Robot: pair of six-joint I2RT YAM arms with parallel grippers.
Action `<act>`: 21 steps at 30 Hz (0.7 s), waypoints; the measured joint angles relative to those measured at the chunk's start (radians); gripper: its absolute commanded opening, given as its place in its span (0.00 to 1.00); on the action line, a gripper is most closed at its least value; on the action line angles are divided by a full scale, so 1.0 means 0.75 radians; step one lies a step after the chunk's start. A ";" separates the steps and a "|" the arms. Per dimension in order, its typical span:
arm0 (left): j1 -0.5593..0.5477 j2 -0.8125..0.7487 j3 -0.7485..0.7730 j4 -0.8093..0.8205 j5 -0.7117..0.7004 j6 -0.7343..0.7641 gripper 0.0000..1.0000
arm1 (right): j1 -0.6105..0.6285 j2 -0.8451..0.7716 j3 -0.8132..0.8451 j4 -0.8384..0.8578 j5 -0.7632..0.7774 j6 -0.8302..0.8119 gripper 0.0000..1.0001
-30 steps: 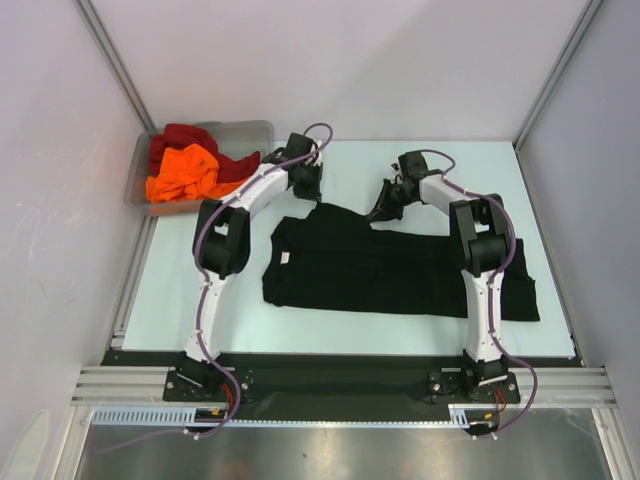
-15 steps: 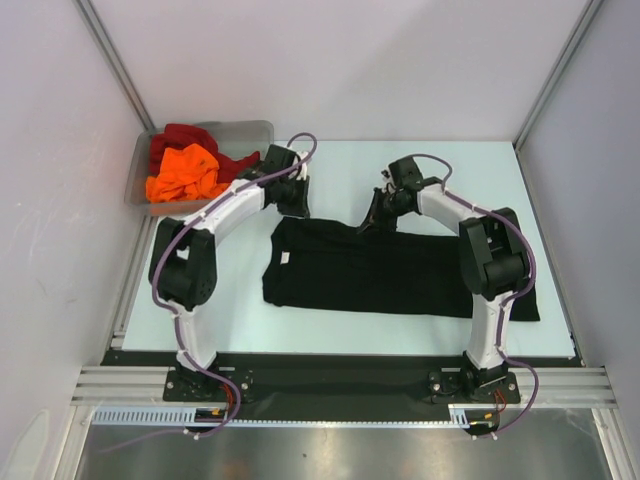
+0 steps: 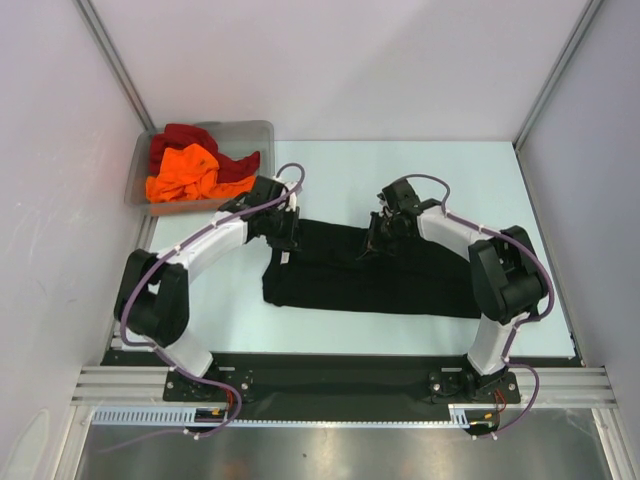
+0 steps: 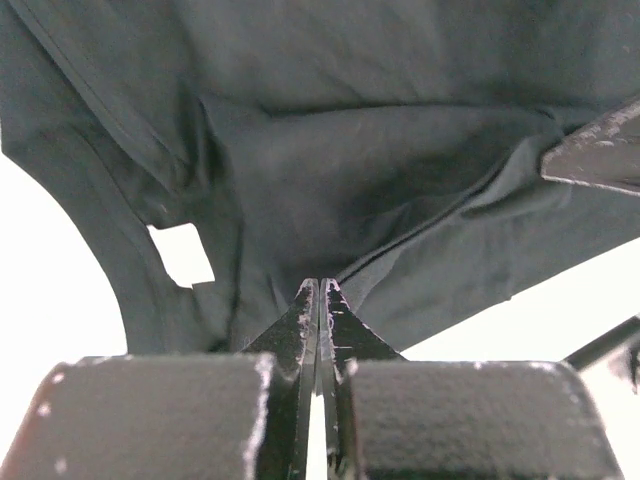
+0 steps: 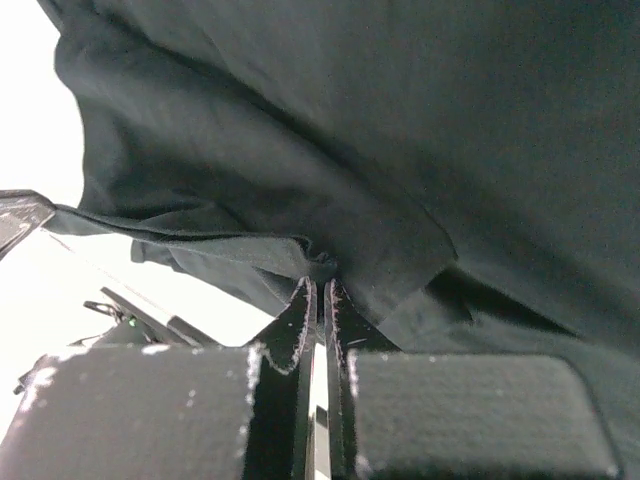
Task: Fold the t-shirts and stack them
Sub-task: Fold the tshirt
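Observation:
The black t-shirt (image 3: pixel 400 280) lies spread across the middle of the table, its far part doubled over toward the near side. My left gripper (image 3: pixel 286 232) is shut on the shirt's far left edge, and in the left wrist view the tips (image 4: pixel 320 286) pinch a fold of black cloth (image 4: pixel 380 150) beside a white neck label (image 4: pixel 181 255). My right gripper (image 3: pixel 374 243) is shut on the far edge further right, its tips (image 5: pixel 320 284) biting a bunched fold of the black cloth (image 5: pixel 450 120). The orange t-shirt (image 3: pixel 184 172) and the dark red t-shirt (image 3: pixel 180 136) lie crumpled in the bin.
A clear grey plastic bin (image 3: pixel 252 131) stands at the table's far left corner. White walls with metal posts enclose the pale blue table (image 3: pixel 450 170) on three sides. The other gripper's finger (image 4: pixel 600 155) shows at the right of the left wrist view.
Both grippers have moved toward the near side, dragging the black shirt's far edge over the rest of it. Both arms have bent outward, and the shirt looks narrower front to back.

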 measured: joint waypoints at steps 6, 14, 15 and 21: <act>-0.020 -0.118 -0.137 0.016 0.032 -0.021 0.00 | 0.025 -0.048 -0.094 0.034 0.023 0.017 0.00; -0.028 -0.171 -0.227 0.010 0.029 -0.020 0.00 | 0.069 -0.048 -0.121 0.065 0.035 0.030 0.03; -0.027 -0.171 -0.228 0.011 0.028 -0.019 0.01 | 0.074 -0.048 -0.121 0.065 0.039 0.030 0.03; -0.028 -0.171 -0.228 0.012 0.024 -0.019 0.00 | 0.075 -0.048 -0.120 0.055 0.044 0.015 0.02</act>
